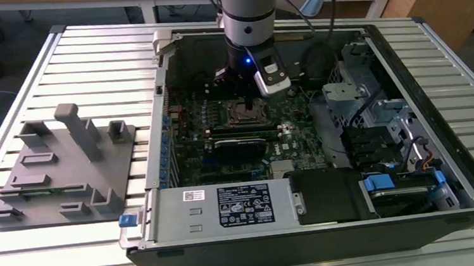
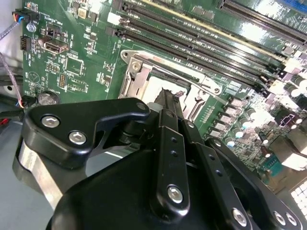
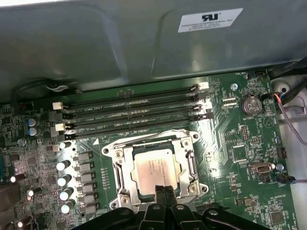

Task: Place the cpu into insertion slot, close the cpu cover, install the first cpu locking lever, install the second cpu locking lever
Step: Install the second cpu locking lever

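Observation:
The cpu [image 3: 154,168], a silvery-grey square, lies flat in the insertion slot [image 1: 248,112] on the green motherboard. The cpu cover [image 3: 191,165], a silver frame, lies down around the cpu, whose top shows through the cut-out. In the first wrist view my gripper [image 3: 165,189] is shut with nothing between its black fingers, its tips over the socket edge nearest the camera. The second wrist view has the gripper [image 2: 169,96] just above the cover [image 2: 132,79]. In the exterior view the gripper [image 1: 245,97] hangs straight down over the socket inside the open computer case. I cannot tell how the locking levers stand.
Long black memory slots [image 3: 134,115] run beside the socket, with the case wall [image 3: 120,43] behind them. A row of capacitors [image 3: 64,177] stands on another side. The exterior view has a grey fixture block [image 1: 62,166] at its left, a power supply [image 1: 226,207] and drive bays [image 1: 389,127].

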Robot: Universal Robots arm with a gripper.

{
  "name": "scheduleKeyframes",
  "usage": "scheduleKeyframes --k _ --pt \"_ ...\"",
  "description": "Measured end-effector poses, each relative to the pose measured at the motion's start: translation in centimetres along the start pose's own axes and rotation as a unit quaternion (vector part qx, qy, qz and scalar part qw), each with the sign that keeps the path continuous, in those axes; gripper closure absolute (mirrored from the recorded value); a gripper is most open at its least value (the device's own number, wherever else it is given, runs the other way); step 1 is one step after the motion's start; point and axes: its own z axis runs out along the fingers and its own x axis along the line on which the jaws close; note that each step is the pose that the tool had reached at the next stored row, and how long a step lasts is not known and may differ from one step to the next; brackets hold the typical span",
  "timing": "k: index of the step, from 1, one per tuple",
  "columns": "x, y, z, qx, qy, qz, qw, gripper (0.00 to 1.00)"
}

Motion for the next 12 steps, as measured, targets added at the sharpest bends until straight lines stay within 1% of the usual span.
scheduleKeyframes --k 8,12 --pt "-0.13 -0.71 -0.04 -0.0014 0.0003 0.000 1.0000 0.90" --pt "-0.17 -0.96 -0.06 -0.0019 0.0004 0.000 1.0000 0.90"
